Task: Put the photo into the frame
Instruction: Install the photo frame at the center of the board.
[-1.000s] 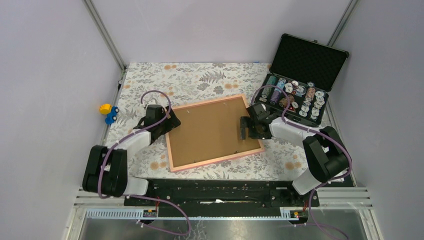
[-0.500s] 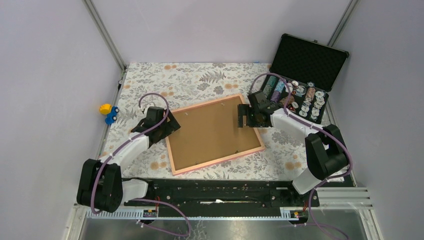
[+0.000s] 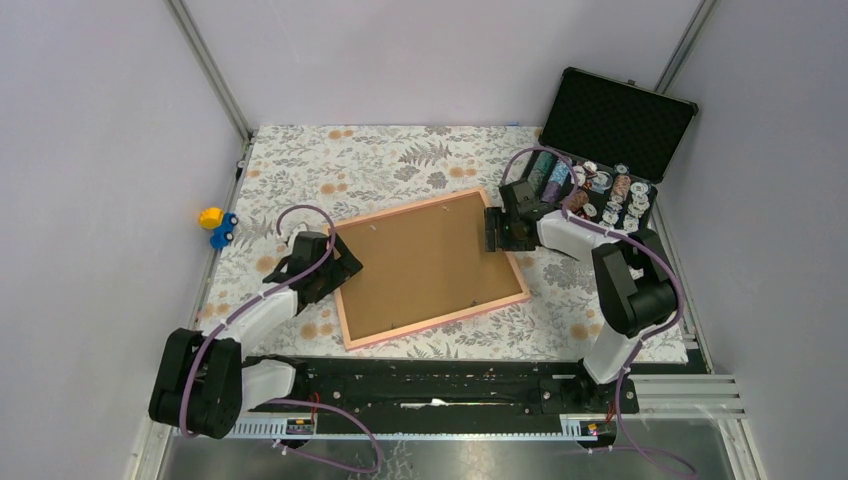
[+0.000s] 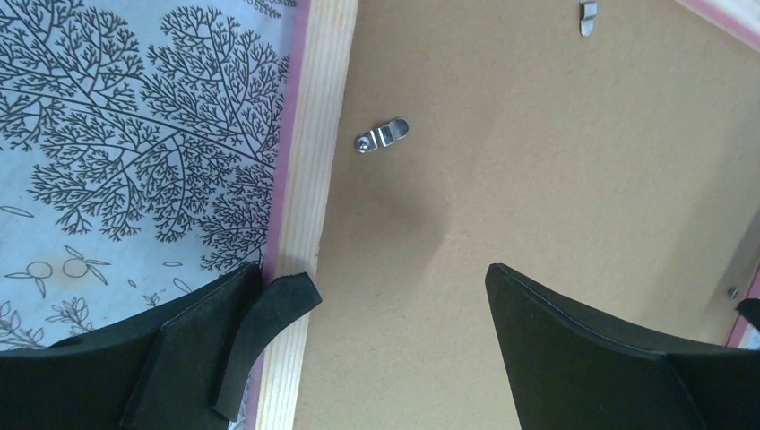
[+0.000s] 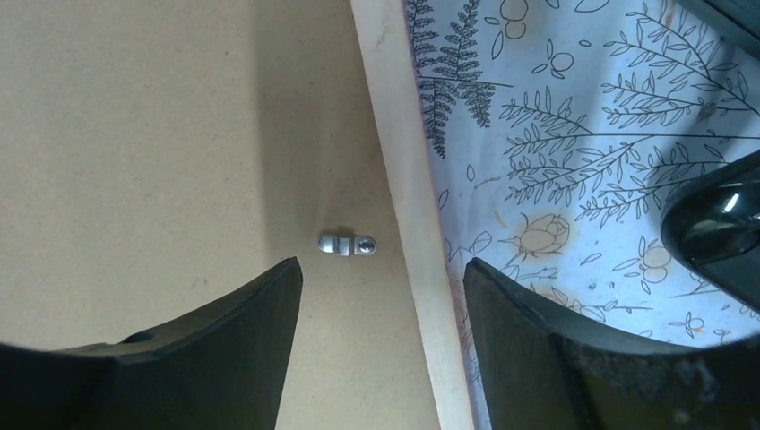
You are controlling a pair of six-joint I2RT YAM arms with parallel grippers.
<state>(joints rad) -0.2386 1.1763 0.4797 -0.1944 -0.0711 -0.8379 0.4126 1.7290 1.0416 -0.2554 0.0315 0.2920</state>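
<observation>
Seen from above, the frame [image 3: 437, 321] lies back-up mid-table, its brown board [image 3: 425, 262] on top, with the left gripper [image 3: 340, 262] at its left edge and the right gripper [image 3: 492, 230] at its far right edge, near the open black case [image 3: 612, 150]. The left wrist view shows that tool spread wide, one finger [image 4: 269, 313] beside the pale wooden rail [image 4: 314, 179] and the other over the board, short of a metal clip [image 4: 381, 137]. In the right wrist view those jaws stand apart too, straddling the right rail [image 5: 403, 179] and a second clip [image 5: 347, 243].
</observation>
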